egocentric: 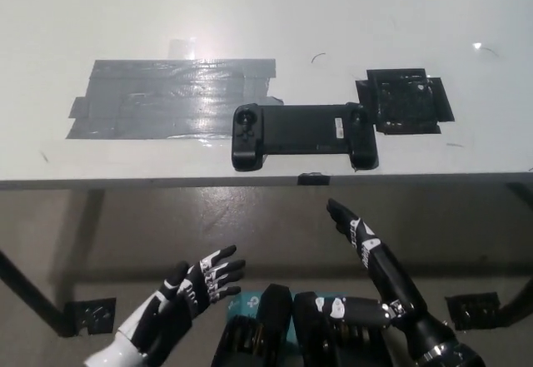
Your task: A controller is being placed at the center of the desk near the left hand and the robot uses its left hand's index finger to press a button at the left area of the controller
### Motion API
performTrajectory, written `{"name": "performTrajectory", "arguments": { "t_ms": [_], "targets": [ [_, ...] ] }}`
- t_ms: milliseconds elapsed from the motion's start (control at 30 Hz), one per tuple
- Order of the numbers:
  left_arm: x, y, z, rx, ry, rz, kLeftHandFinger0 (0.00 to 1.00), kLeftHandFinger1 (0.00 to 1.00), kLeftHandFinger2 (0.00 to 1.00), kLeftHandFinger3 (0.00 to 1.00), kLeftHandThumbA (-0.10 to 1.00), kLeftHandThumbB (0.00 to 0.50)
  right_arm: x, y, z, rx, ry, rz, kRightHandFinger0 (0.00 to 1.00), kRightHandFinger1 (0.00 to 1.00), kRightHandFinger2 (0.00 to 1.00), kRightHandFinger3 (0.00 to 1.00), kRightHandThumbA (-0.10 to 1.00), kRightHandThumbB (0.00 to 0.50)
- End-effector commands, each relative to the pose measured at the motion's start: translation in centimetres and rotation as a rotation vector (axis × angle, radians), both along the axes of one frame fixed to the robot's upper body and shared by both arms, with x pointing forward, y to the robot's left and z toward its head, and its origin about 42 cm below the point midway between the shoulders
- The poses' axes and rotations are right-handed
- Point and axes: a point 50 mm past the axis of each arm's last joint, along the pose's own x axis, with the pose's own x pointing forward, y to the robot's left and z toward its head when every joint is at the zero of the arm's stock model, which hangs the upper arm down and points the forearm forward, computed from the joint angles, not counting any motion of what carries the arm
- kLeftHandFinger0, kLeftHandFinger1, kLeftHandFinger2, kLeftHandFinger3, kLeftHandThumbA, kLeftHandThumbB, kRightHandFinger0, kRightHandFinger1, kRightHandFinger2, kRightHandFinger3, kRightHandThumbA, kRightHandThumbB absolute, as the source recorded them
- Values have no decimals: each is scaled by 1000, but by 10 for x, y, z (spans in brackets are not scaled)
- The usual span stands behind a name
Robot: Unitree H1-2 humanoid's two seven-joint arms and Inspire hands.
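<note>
Left hand (198,288), the white one, is low down in the bottom left, below the edge of the desk (275,17) and well apart from everything on it. Its fingers (223,260) are spread apart and point up and to the right. It holds nothing and touches nothing.

Over on the other side, the black right hand (360,235) is also below the desk edge. Its fingers are stretched out straight, pointing up toward the desk. It holds nothing too.

Up on the desk lies the black controller (301,135). It sits flat near the front edge, about in the middle of the desk from side to side. It is long, with 1 grip at each end. At its left end there is a round stick (244,120), and at its right end there is another round stick (358,116). No hand is touching the controller.

To the left of the controller there is a big patch of shiny grey tape (171,97) stuck flat on the desk. The patch's right end comes close to the controller's left end.

Just beside the controller's right end there is a black square patch (410,101), also flat on the desk
</note>
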Motion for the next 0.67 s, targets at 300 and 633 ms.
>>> {"name": "performTrajectory", "arguments": {
  "t_ms": [300,633],
  "targets": [
    [-19,-17,-24,229,-463,348,1000,1000,1000,1000,1000,320,-19,0,-3,102,-48,-39,1000,1000,1000,1000,1000,249],
    [-11,-16,-21,216,-478,372,1000,1000,1000,1000,1000,314,-28,-3,-5,147,-20,-73,1000,1000,1000,1000,1000,263]
  ]
}}
